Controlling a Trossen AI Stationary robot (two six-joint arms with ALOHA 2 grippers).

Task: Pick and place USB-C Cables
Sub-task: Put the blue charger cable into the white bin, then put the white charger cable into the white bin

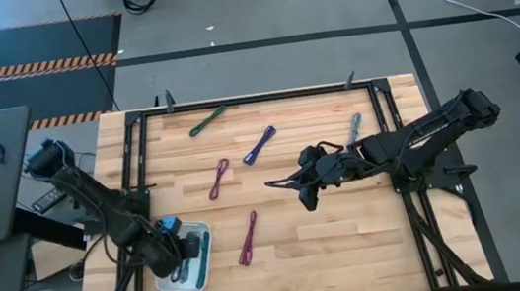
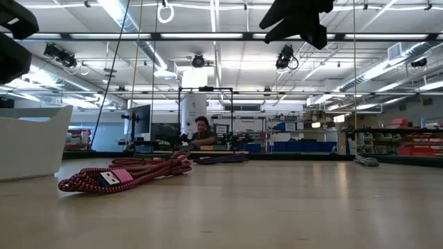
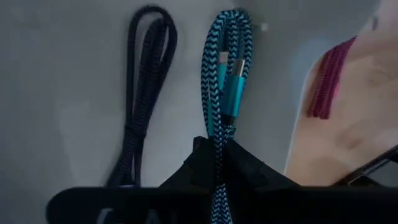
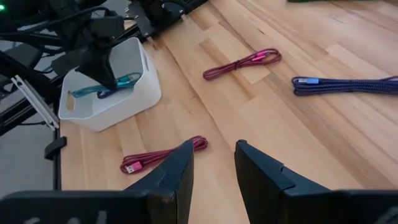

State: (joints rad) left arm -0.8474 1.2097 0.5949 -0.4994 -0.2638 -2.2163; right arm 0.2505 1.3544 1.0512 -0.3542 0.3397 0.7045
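Closest up, your left end effector [image 3: 219, 163] is over the white tray [image 1: 162, 281], clamped on the teal cable [image 3: 222, 93], with a dark blue cable [image 3: 142, 93] lying beside it inside. Just past the tray on the surface [image 1: 350, 229], a magenta cable [image 1: 249, 238] lies loose. Your right end effector [image 4: 211, 163] hovers well away from the tray, fingers slightly apart, holding nothing.

Our left gripper [image 1: 182, 257] reaches low at the bench's near-left corner, fingers pinched together. Our right gripper [image 4: 213, 163] hovers mid-bench, wrist raised, fingers slightly parted.
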